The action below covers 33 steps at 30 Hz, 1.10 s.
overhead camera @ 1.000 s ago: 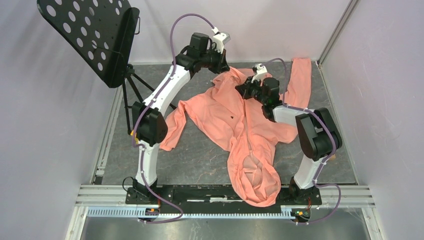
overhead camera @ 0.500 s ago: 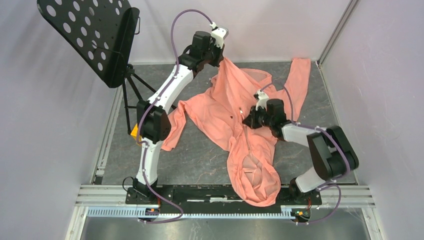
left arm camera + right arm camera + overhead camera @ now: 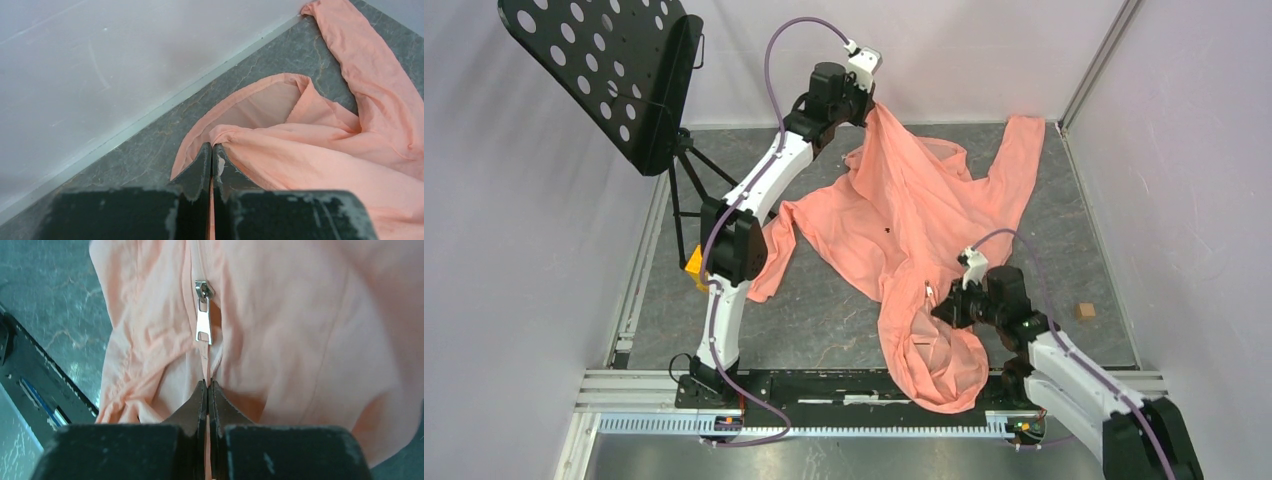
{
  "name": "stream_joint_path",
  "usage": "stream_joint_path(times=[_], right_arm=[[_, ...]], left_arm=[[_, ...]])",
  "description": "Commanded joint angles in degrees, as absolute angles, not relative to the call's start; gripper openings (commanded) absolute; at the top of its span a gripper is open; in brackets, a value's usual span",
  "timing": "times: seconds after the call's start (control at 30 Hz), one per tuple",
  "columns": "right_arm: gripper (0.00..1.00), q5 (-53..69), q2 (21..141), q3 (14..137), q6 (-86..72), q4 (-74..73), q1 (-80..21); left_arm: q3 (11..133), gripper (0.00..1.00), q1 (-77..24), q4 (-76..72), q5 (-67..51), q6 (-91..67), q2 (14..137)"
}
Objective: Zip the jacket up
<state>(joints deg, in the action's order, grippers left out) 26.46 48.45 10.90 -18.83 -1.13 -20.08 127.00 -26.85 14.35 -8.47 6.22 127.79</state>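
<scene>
While both grippers sit clenched, I count one jacket [image 3: 894, 215]: thin, crinkled salmon-pink fabric spread on the grey marbled table [image 3: 824, 310], one hood toward the arm bases, two long sleeves splayed left and far right. My left gripper [image 3: 212, 150] pinches a fold of the hem at the far end, raised off the table. My right gripper [image 3: 207, 386] is clamped on a thin pink ribbon near the hood, tied to the flat pull tab of one silver metal slider [image 3: 203, 322]; the tab is outside the jaws. One small dark mark [image 3: 888, 232] mid-chest. One tan cube [image 3: 1083, 311] lies well apart, right side. One black perforated panel [image 3: 594, 70] on a tripod, far left.
</scene>
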Motion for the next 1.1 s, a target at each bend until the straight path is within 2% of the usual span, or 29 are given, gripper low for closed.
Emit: stream_joint_path(times=[0.0,0.17,0.57,1.07], right_arm=[[0.00,27.3,40.1,5.3,-21.9,-8.6,-20.6],[0.00,27.0,32.5,4.8,-22.3,-15.8,-20.6],[0.00,26.8,23.7,5.9,-19.4,-31.9,-20.6],[0.00,23.3,17.0,5.9,-20.9,-40.1,-20.6]], left_arm=[[125.4,0.02,-26.6,7.6,-6.4,6.7,128.7],[127.1,0.02,-26.7,8.9,-5.7,7.1,130.4],[129.6,0.02,-26.7,10.6,-3.0,8.6,132.5],[135.4,0.02,-26.6,13.0,1.6,14.0,135.3]])
